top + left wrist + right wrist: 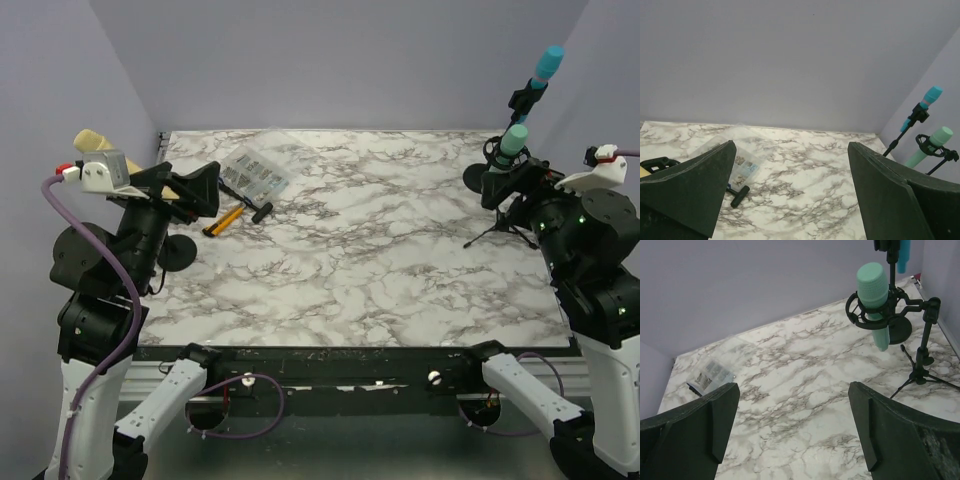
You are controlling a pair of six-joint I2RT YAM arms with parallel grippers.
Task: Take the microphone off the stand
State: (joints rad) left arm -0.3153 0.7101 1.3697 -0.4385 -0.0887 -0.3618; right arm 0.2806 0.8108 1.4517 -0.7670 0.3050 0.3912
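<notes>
1. The mint-green microphone sits head-up and slightly tilted in the ring of a black shock mount. It is at the far right of the marble table.
2. The shock mount is carried on a short arm of a tripod stand, whose thin legs are spread on the tabletop.
3. Just behind it, a blue microphone is clipped higher up on a slanted pole. A round black base lies on the table near the tripod; I cannot tell if the pole rises from it.
4. The right gripper is near the mint-green microphone with its jaws spread wide and nothing between them. In the wrist view the microphone stands ahead and to the right of the gap, not touching either finger.
5. The left gripper hangs over the far left part of the table, well apart from both microphones. Its jaws are fully apart and hold nothing.
6. Near the left gripper lie a clear plastic parts box, a black T-handle tool and a yellow-handled tool.
</notes>
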